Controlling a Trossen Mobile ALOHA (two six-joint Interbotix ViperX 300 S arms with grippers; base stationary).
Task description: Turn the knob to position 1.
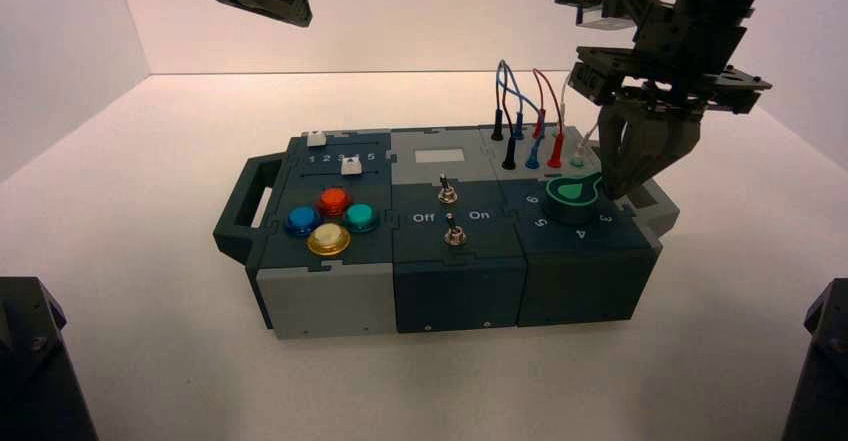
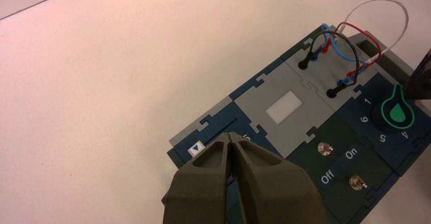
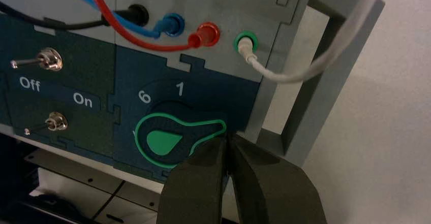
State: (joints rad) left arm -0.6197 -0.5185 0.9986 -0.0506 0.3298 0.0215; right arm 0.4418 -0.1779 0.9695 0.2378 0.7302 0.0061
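Pale tabletop; on the box's right, closed right gripper at the green-rimmed knob; closed left gripper aloft, beyond the box.

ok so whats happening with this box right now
The right gripper is at the green-capped knob on the box's right part, its fingertips by the pointer's narrow end. The numeral 1 shows beside the dial, and the pointer is not aimed at it, so the turn looks unfinished. The left gripper waits above and beyond the box's left side.
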